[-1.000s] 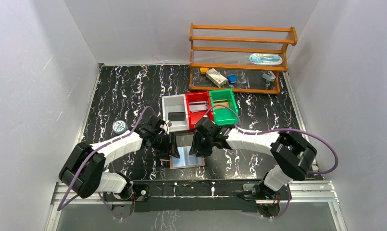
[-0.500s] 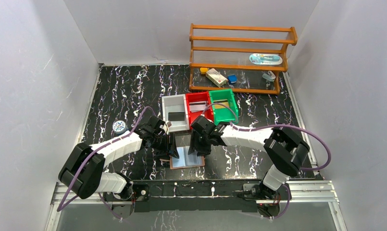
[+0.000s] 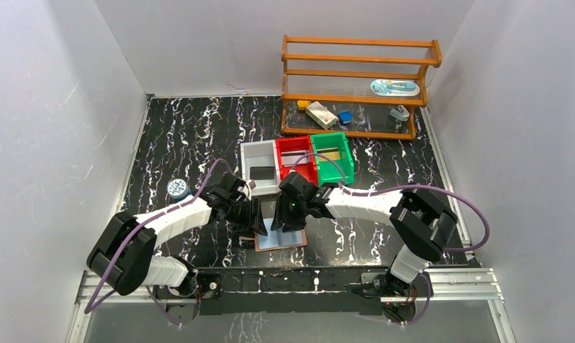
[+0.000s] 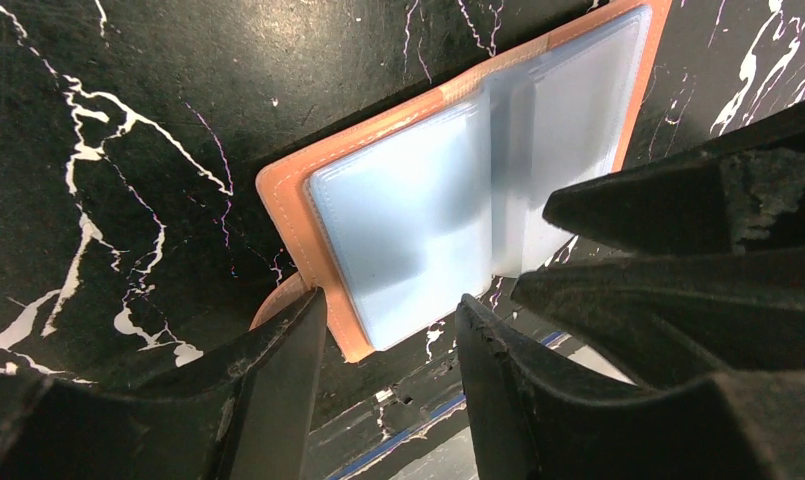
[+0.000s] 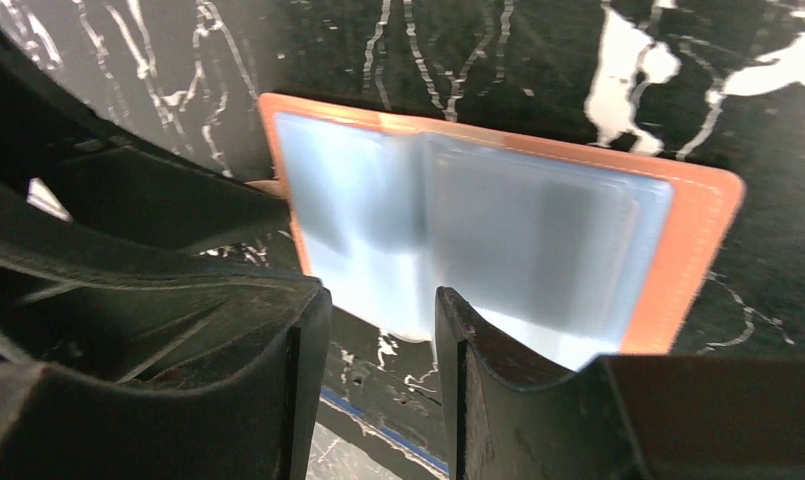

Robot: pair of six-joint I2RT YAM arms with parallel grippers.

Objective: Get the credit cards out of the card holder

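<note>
Card holder (image 3: pixel 281 240) open flat on counter (image 3: pixel 184 136), blue side up; L gripper (image 4: pixel 390 305) at its 10 o'clock, R gripper (image 5: pixel 380 300) at 12, both jaws half open

Three bins stand side by side on the black marbled table (image 3: pixel 184 136): white bin (image 3: pixel 259 148), red bin (image 3: pixel 293 145), green bin (image 3: pixel 336 174). Behind them stands a wooden rack (image 3: pixel 356 86). A round disc (image 3: pixel 176 188) lies left.

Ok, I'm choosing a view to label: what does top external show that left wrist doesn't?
Only top external: white bin, red bin, green bin, wooden rack. Only left wrist: pocket edges in the blue lining. Both: the open card holder on the black marbled table, left end effector and right end effector at it.
</note>
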